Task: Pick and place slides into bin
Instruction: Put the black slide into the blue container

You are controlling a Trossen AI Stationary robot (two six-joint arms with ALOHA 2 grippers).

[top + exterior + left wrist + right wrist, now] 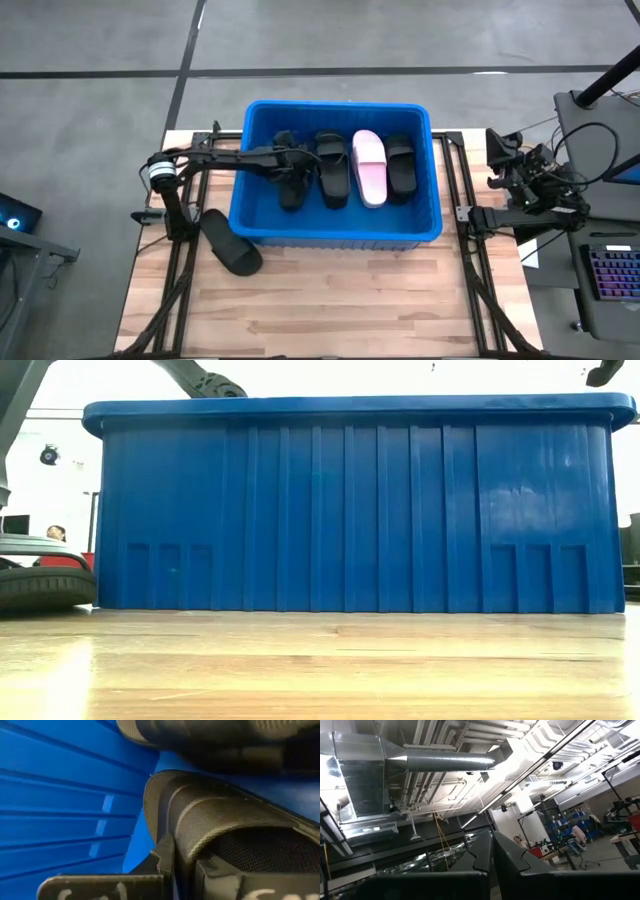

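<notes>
The left claw (290, 168) reaches over the left rim of the large bright blue rectangular plastic bin (335, 236) and is down inside it, its fingers pressed together on the matte black open-toe slide (291, 183) that lies nearest the bin's left wall. In the left wrist view the textured black strap of that slide (225, 820) sits right against the claw's fingers (165, 857), with the bin's ribbed blue wall close beside it. The right claw (515, 165) is folded back off the right side of the bin, beyond the table's edge, pressed together and holding nothing; its wrist view looks up at the ceiling.

Inside the bin the slides lie side by side, lengthwise from front wall to back wall, filling the middle and leaving bare blue floor along the left wall, the right wall and the front wall. The wooden table (330, 300) in front of the bin is open room.

Counted in the bin: three matte black slides, namely the gripped one, a second black slide (333, 170) just beside it, and a third black slide (401, 165) nearest the right wall; and one pale pink slide (369, 167) between the second and third. One more black slide (230, 243) lies on the table just outside the bin's front-left corner.
</notes>
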